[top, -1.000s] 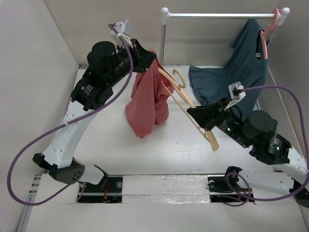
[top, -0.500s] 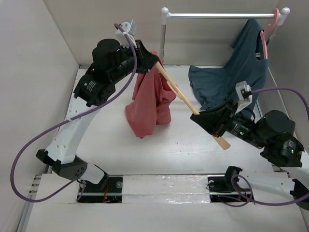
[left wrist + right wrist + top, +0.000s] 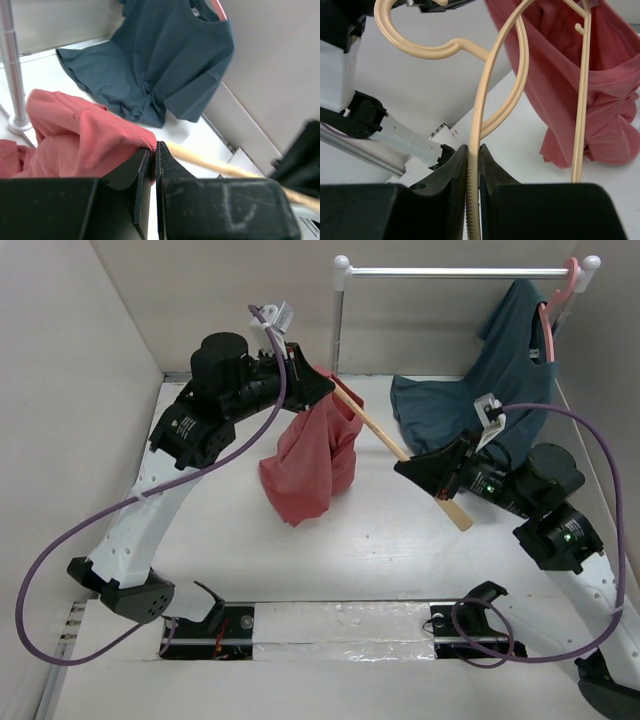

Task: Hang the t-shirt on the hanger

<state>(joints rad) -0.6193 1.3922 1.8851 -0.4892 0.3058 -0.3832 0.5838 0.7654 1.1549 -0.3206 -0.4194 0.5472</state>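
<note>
Now my left claw [image 3: 153,148] pinches the red t-shirt [image 3: 312,462] up over the desk [image 3: 230,540], while my right claw [image 3: 474,150] is clamped on the tan hanger [image 3: 377,428].

Left fingers [image 3: 312,386] pinching hanging red t-shirt [image 3: 308,472], right fingers [image 3: 418,468] gripping tan hanger [image 3: 374,429]

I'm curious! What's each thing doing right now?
left gripper: shut on the red t-shirt, holding it up.
red t-shirt: dangling, bunched, not yet hung.
right gripper: shut on the tan hanger.
tan hanger: lifted, far end at the t-shirt.
blue t-shirt: hung on the pink hanger.
pink hanger: hooked on rail.
</note>
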